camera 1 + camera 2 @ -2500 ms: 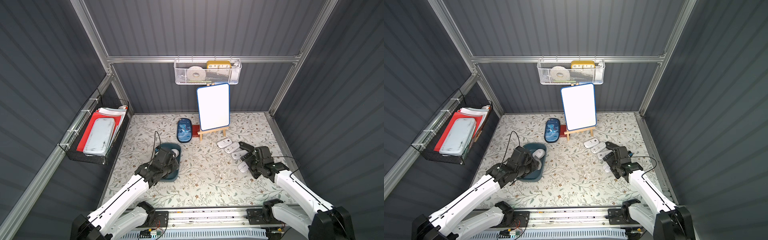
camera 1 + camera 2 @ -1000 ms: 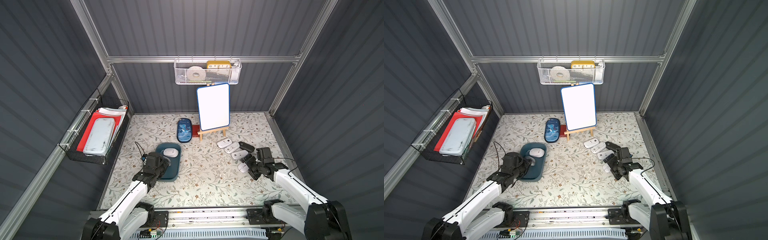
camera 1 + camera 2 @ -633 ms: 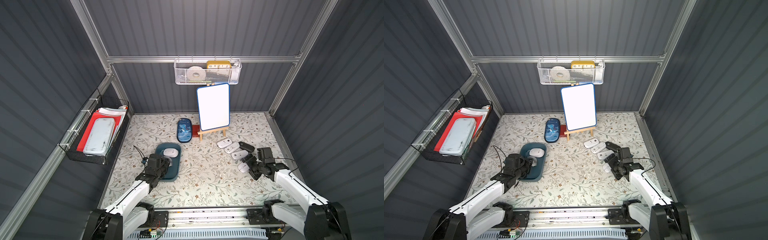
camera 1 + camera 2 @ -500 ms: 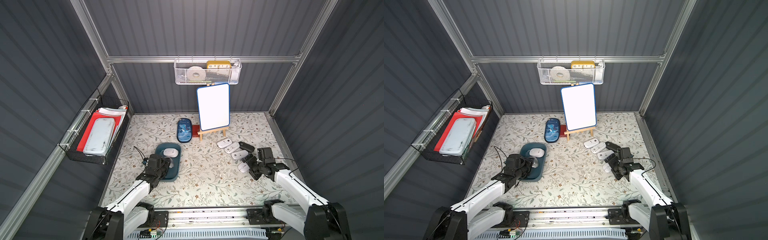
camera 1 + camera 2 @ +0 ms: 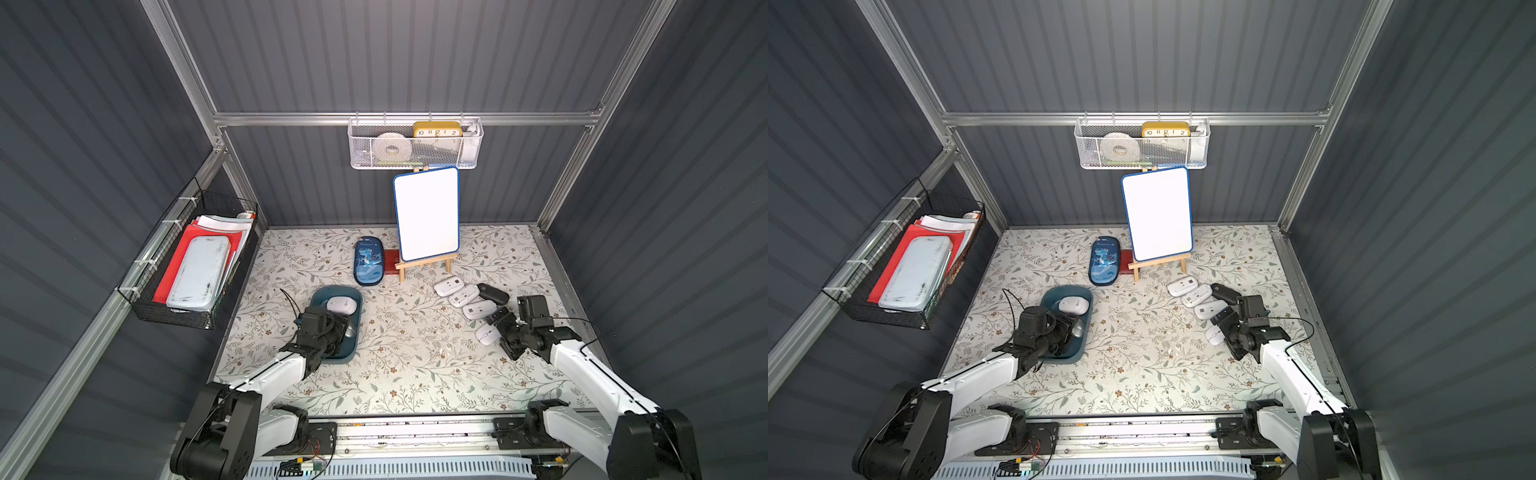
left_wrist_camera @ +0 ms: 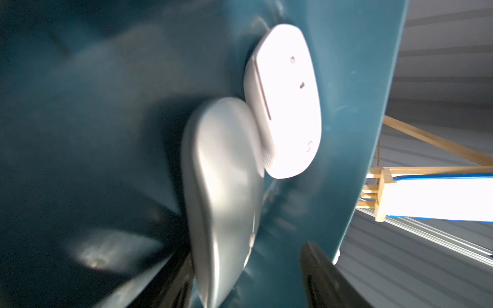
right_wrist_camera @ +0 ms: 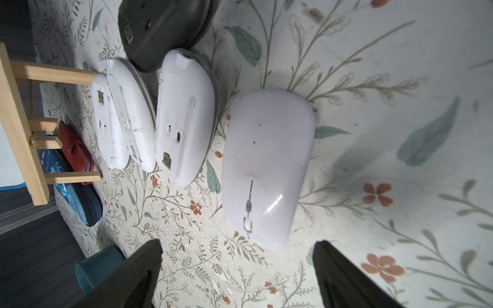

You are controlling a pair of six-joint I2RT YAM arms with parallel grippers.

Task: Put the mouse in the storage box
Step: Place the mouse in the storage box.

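Since a second ago the left gripper [image 6: 250, 280] has opened, and a grey mouse [image 6: 221, 186] now shows inside the storage box [image 6: 106, 133]. The right arm has hardly shifted.

1. The grey mouse lies on the box floor, blurred, its far end touching the white mouse [image 6: 288, 106] already stored there.
2. The left gripper is partly spread with no firm hold. One finger [image 6: 176, 288] sits close against the mouse's side; the other [image 6: 322, 282] stands clear, with bare box floor between. This is judged to be the release, made low so the mouse settles inside the shallow rim.
3. In both top views the box [image 5: 347, 353] [image 5: 1077, 349] sits lower left of centre on the desk [image 5: 407, 365].
4. The right gripper [image 7: 237, 274] is spread wide and empty, its jaws flanking the near end of a loose mouse [image 7: 266, 165] without touching it. It is probably staged for the next pick.

View differences:
- The left wrist view alone shows the finger gap and the contact between the two mice. In a top view the arm hides most of the grey mouse [image 5: 351, 331].
- The right wrist view shows most clearly that the row of mice [image 7: 184, 117] lies underside up.
- Only the top views show both arms together.
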